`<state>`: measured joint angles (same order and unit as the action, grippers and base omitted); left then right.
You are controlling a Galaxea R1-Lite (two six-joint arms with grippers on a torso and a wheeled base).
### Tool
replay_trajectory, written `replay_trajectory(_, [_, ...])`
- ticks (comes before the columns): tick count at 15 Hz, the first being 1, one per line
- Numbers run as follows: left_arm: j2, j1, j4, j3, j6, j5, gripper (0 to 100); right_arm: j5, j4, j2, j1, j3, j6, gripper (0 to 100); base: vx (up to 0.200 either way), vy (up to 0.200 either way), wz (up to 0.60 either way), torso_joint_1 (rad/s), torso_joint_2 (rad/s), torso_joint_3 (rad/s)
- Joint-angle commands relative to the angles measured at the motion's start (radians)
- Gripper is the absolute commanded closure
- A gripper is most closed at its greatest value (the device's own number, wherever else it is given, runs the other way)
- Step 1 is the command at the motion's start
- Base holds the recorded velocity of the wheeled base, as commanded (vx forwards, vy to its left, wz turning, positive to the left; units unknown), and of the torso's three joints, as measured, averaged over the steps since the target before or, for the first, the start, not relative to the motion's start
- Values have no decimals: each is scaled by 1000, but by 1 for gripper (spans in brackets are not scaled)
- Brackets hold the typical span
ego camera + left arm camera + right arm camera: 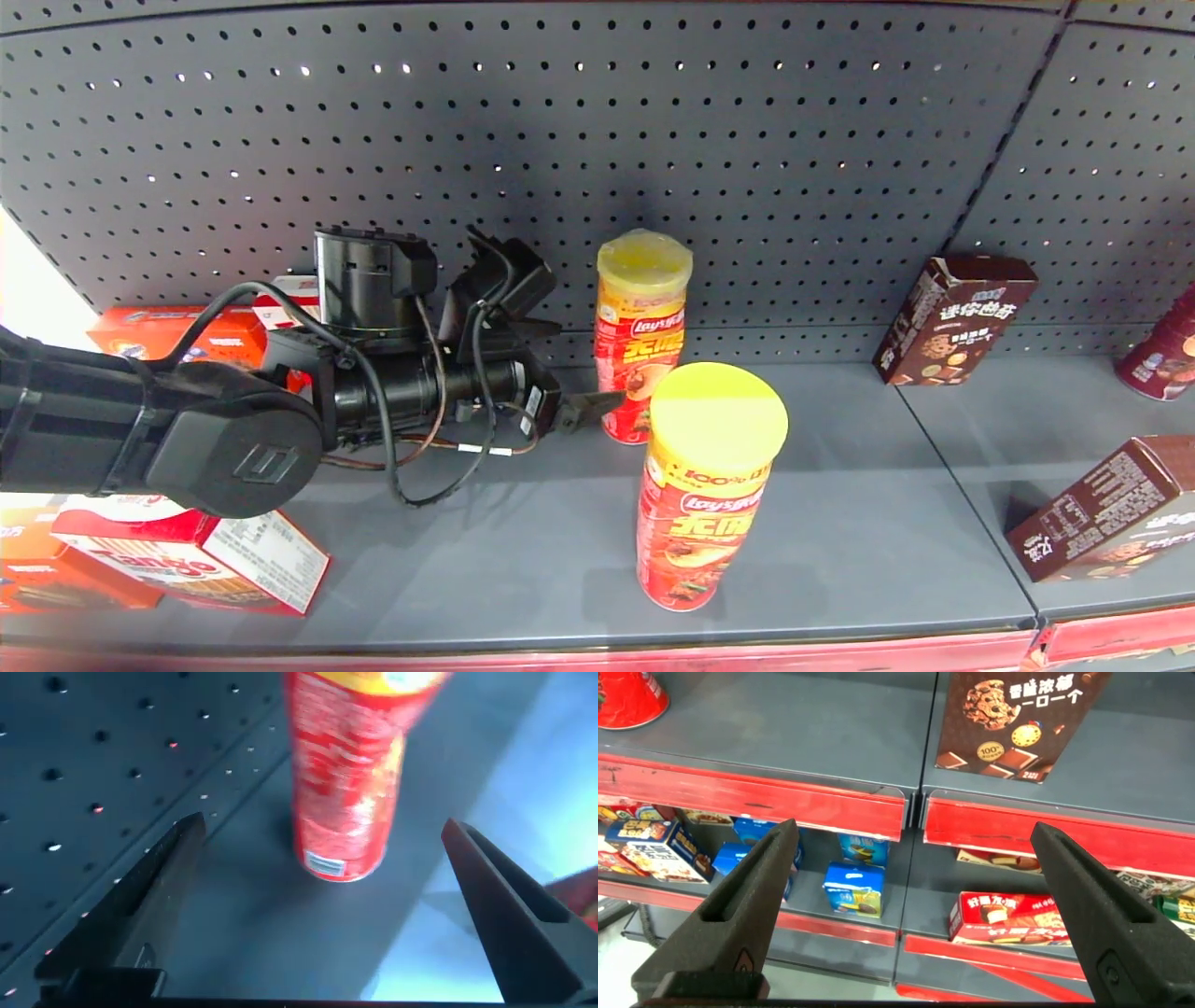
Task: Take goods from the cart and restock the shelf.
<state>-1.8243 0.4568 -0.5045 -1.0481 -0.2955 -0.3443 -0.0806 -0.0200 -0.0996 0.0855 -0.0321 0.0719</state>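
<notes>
Two red chip cans with yellow lids stand upright on the grey shelf (859, 523). One can (642, 336) is near the pegboard, the other (709, 485) closer to the front edge. My left gripper (581, 373) is open just left of the back can, level with its lower half. In the left wrist view that can (348, 775) stands just beyond the spread fingertips, on the line between them and untouched by either finger (140, 905). My right gripper (913, 829) is open and holds nothing, hanging in front of the red shelf edge (831, 803).
Brown cookie boxes (952, 317) (1111, 509) and a dark red can (1162, 350) occupy the right bay. Red-and-white boxes (196, 551) (177, 331) lie under and behind my left arm. Bare shelf spans between the cans and the brown boxes. Lower shelves hold blue boxes (854, 887).
</notes>
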Motion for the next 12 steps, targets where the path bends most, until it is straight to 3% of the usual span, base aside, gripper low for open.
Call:
replay_trajectory(1, [-4, -3, 0, -6, 1, 10, 0, -1, 0, -2, 0, 0, 0, 0, 0, 0, 0, 0, 0, 0])
replay_trajectory(12, [-10, -29, -6, -7, 6, 65, 0, -1, 0, -2, 0, 0, 0, 0, 0, 0, 0, 0, 0, 0])
